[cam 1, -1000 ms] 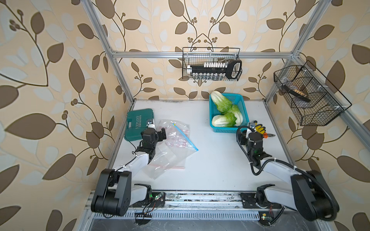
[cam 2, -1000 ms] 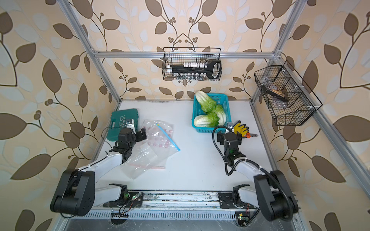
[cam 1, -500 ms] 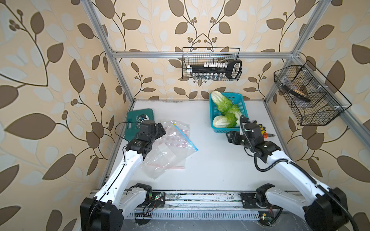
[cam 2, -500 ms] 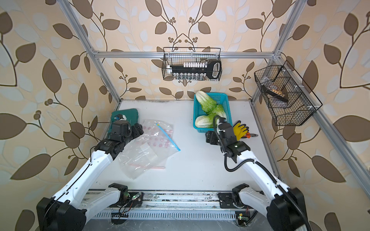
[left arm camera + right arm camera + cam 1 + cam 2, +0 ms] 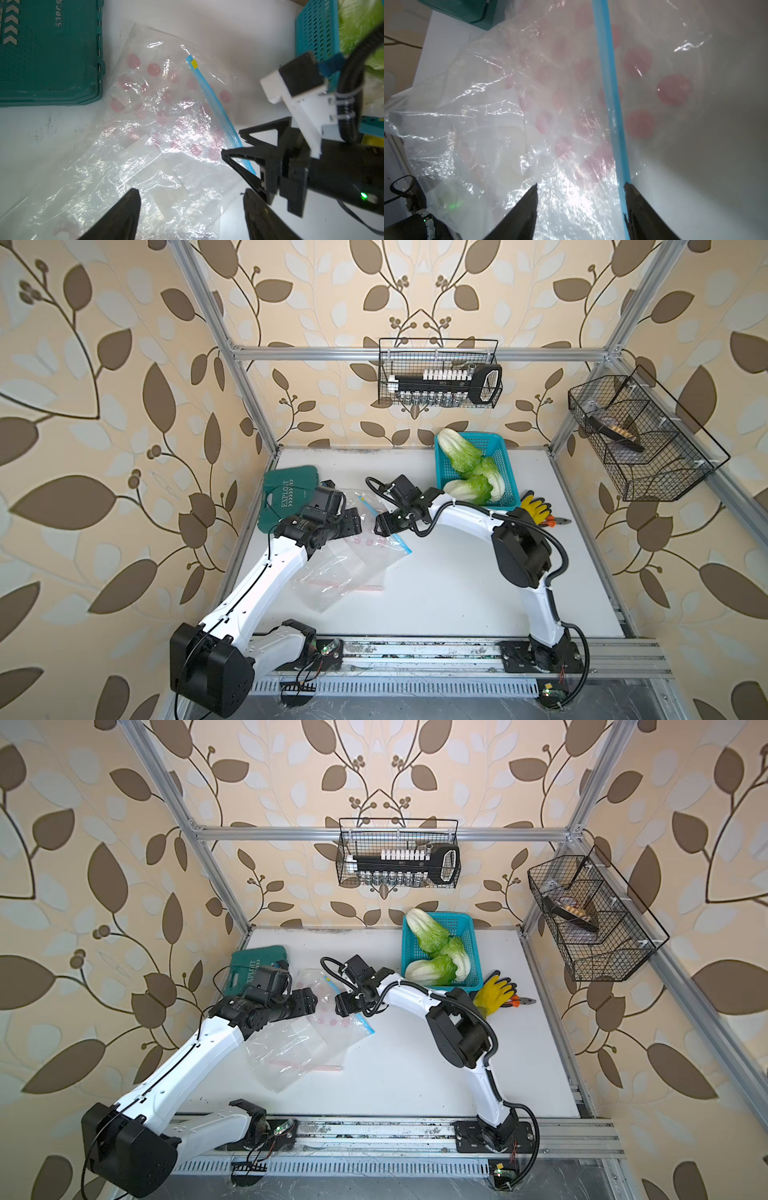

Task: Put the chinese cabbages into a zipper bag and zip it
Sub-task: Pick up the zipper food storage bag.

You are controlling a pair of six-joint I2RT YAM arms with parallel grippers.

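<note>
Zip strip of the zipper bag runs lengthwise past one fingertip of your right gripper, whose jaws are parted with nothing held. Your left gripper, parted too, hovers over the film just beside. Chinese cabbages lie in the basket by the bench's far edge.

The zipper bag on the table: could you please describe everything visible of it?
The zipper bag is clear, crinkled plastic printed with pink dots, with a blue zip strip ending in a yellow tab. It lies flat, with no cabbage inside, on the white table beside the green case, overlapping more clear film. The open right gripper sits at the strip's end; the open left gripper hovers above.
</note>
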